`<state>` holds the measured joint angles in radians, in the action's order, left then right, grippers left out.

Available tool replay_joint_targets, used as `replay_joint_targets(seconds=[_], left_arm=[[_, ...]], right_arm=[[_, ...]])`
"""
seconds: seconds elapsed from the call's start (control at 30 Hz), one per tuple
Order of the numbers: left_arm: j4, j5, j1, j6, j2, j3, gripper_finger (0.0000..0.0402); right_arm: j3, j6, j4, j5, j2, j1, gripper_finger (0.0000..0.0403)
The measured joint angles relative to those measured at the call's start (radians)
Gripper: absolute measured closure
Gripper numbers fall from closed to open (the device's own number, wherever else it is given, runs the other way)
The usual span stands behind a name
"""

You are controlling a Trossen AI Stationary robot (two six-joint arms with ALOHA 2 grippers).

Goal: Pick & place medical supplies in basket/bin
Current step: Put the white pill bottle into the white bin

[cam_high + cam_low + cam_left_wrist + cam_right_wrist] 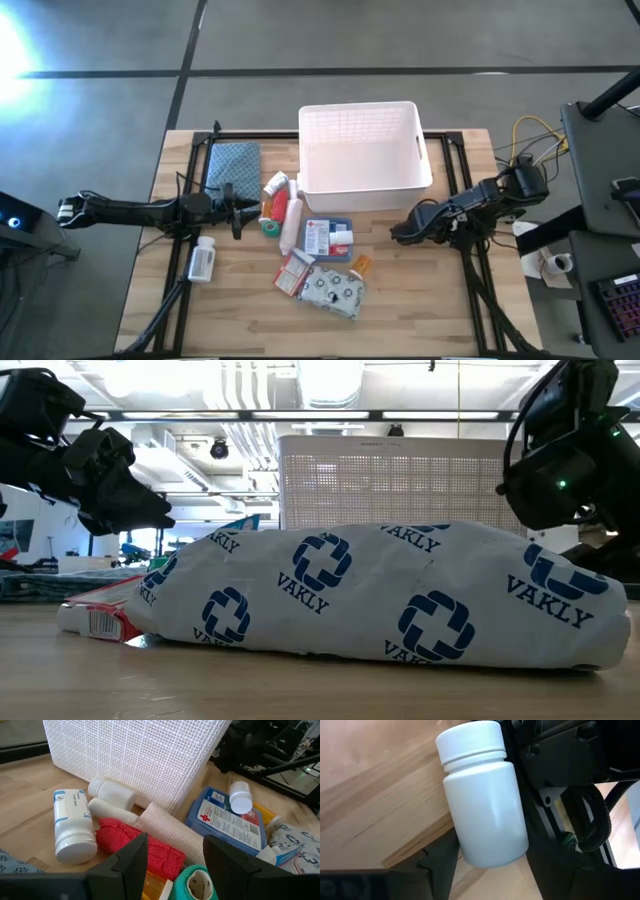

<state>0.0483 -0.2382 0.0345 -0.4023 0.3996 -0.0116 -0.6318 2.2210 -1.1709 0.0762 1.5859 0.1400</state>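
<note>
The medical supplies lie in a pile in front of the white basket (365, 147): a red roll (135, 845), a green roll (197, 882), a blue-white box (330, 238), a red-white packet (295, 272) and a dotted pouch (335, 290). One labelled white bottle (203, 260) lies apart at the left. My left gripper (235, 210) is open and empty just left of the pile; its fingers show above the red and green rolls in the left wrist view (175, 865). My right gripper (400, 232), right of the pile, is shut on a white pill bottle (485, 795). My right gripper pinches the white pill bottle by its base end (490, 852) between its two fingers (440, 865). The bottle lies along the fingers, with its cap (470, 742) pointing away from the gripper. The fingers reach from the table's right side, slanting down.
A blue-grey patterned cloth (232, 165) lies at the far left beside the basket. A small orange item (360, 265) lies right of the pouch. Black frame rails (465, 200) run along the table's sides. Bare wood shows at the near right (430, 310).
</note>
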Motion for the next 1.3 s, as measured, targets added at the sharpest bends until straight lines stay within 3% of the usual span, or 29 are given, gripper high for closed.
replay_joint_targets(seconds=[0.17, 0.37, 0.57, 0.7, 0.83, 1.2, 1.3], left_arm=[[0.0, 0.0, 0.0, 0.0, 0.0, 0.0, 0.0231], [0.0, 0.0, 0.0, 0.0, 0.0, 0.0, 0.0231], [0.0, 0.0, 0.0, 0.0, 0.0, 0.0, 0.0231], [0.0, 0.0, 0.0, 0.0, 0.0, 0.0, 0.0231], [0.0, 0.0, 0.0, 0.0, 0.0, 0.0, 0.0231], [0.0, 0.0, 0.0, 0.0, 0.0, 0.0, 0.0231], [0.0, 0.0, 0.0, 0.0, 0.0, 0.0, 0.0231]], right_arm=[[-0.028, -0.018, 0.002, -0.027, -0.001, 0.01, 0.0241], [-0.134, -0.13, 0.045, -0.091, 0.0, 0.011, 0.0241], [-0.303, -0.529, 0.119, -0.049, -0.007, 0.029, 0.0229], [-0.444, -0.897, 0.31, -0.064, -0.023, 0.053, 0.0231], [-0.594, -1.12, 0.403, -0.225, -0.029, 0.035, 0.0231], [-1.013, -1.592, 0.385, -0.622, -0.035, -0.153, 0.0223], [-1.055, -1.618, 0.323, -0.647, -0.028, -0.236, 0.0222]])
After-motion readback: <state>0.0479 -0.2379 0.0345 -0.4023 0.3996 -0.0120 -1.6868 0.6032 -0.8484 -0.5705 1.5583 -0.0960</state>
